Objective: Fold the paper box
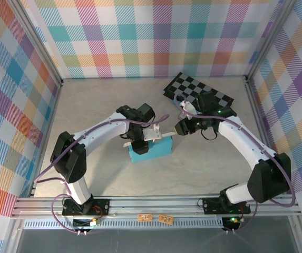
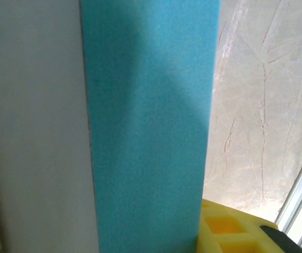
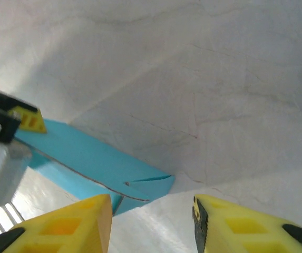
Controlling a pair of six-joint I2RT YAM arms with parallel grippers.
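Pale marbled table [image 1: 98, 105] carries the teal paper box [image 1: 160, 149] at the centre of the frame. The left gripper [image 1: 140, 146] sits on its left part; I cannot tell if it pinches a panel. The right gripper [image 3: 152, 206], partly open and empty, hovers beside the box's right end. It seems an end flap is being closed, so the next move needs a careful push there.

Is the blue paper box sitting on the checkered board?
No, the paper box lies directly on the table, apart from the checkerboard farther back.
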